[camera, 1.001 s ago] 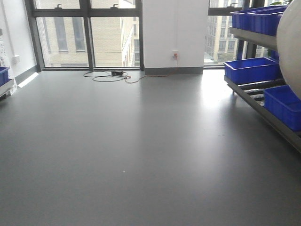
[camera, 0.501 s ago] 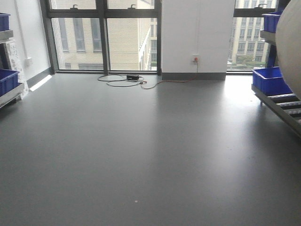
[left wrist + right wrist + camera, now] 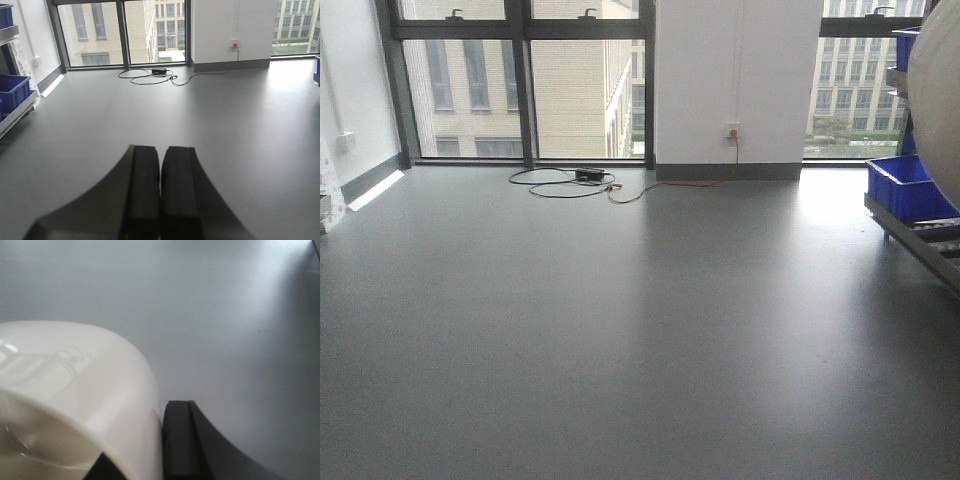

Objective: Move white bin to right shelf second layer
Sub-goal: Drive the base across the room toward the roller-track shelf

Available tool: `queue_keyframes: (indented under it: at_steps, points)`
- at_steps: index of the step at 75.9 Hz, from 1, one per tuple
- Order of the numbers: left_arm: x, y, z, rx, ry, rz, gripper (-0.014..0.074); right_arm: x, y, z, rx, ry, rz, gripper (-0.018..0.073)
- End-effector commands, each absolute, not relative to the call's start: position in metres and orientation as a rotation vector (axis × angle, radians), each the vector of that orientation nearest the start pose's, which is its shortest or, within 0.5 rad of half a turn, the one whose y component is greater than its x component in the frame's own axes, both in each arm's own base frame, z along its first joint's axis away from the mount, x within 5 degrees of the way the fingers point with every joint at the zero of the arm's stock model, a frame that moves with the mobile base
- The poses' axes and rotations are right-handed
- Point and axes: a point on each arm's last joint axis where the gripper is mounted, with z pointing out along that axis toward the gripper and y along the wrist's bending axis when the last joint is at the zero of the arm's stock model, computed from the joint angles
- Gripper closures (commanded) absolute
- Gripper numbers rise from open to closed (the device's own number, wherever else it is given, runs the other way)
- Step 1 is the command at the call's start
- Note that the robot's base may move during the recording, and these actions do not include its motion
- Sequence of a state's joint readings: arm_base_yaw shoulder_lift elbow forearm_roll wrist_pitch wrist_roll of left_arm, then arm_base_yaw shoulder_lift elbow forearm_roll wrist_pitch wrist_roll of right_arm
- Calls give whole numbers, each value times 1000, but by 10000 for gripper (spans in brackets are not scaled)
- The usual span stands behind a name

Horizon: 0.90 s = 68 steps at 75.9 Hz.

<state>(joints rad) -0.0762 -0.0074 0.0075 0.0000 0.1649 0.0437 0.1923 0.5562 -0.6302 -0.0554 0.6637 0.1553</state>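
While right gripper clamps the glossy cream-white plastic bin by its rim, steel-framed roller shelf lies ahead-right, below it; left gripper pinched together, empty.

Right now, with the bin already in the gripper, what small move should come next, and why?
Probably turn the base slightly to the right. The right gripper clamps the white bin by its rim, but the front view shows the right shelf, with a blue crate on it, only at the right edge, and floor ahead. The shelf likely needs to be in front before placing.
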Motion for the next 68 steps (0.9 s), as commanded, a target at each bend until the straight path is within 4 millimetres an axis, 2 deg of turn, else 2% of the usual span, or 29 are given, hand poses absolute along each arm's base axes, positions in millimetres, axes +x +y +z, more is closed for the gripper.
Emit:
queue_keyframes:
  at_steps: [1, 68]
  points:
    - [56, -4, 192, 93, 1581, -32, 512, 106, 17, 340, -55, 1955, 159, 504]
    - [56, -4, 192, 93, 1581, -32, 512, 106, 17, 341, -55, 1952, 160, 504]
